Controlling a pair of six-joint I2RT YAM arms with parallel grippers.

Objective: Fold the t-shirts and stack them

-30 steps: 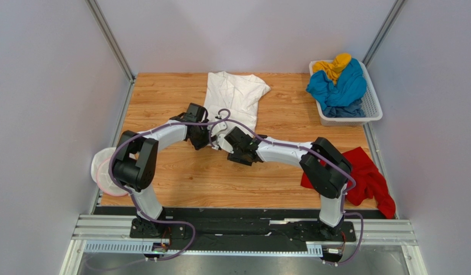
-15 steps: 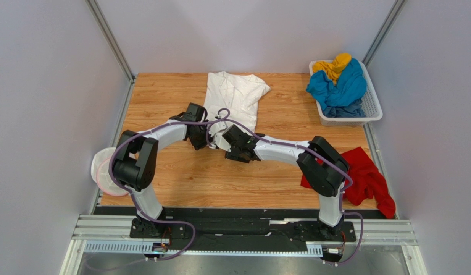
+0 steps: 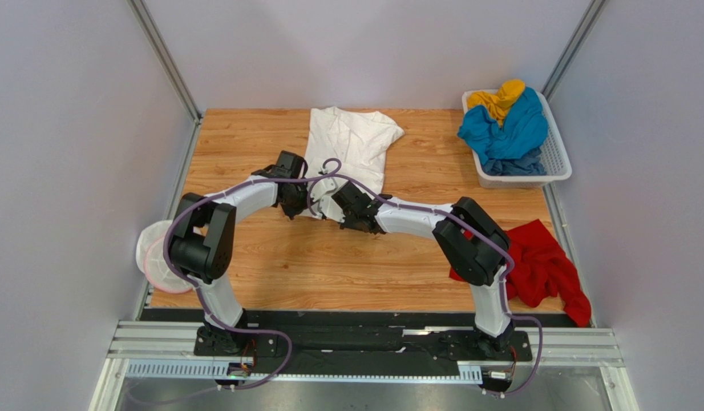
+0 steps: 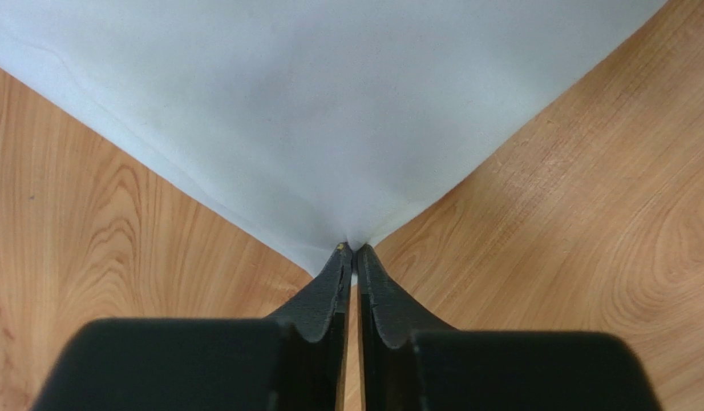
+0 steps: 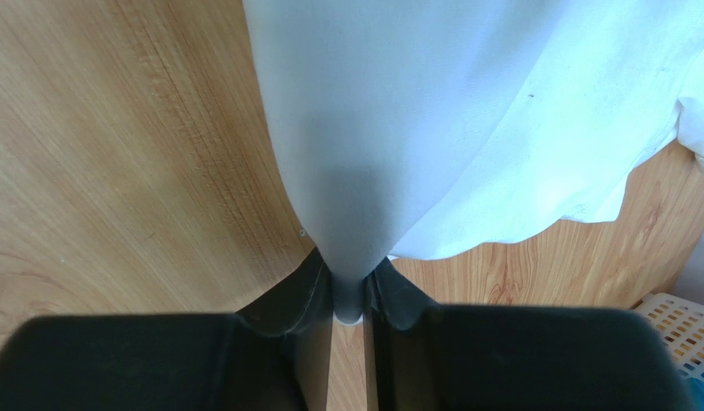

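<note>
White cloth t-shirt (image 3: 351, 145) is lying at the far middle of the wooden table (image 3: 270, 265). Left gripper (image 4: 354, 250) is pinching its near left corner. Right gripper (image 5: 349, 291) is clamping its near edge.

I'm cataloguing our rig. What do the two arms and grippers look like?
The left arm and right arm have white tubular links joined by bulky black joint housings. A thin purple cable runs along each, looping free near the wrists. The left gripper and right gripper are matte black, with two curved fingers tapering to narrow tips. No markings show.
</note>
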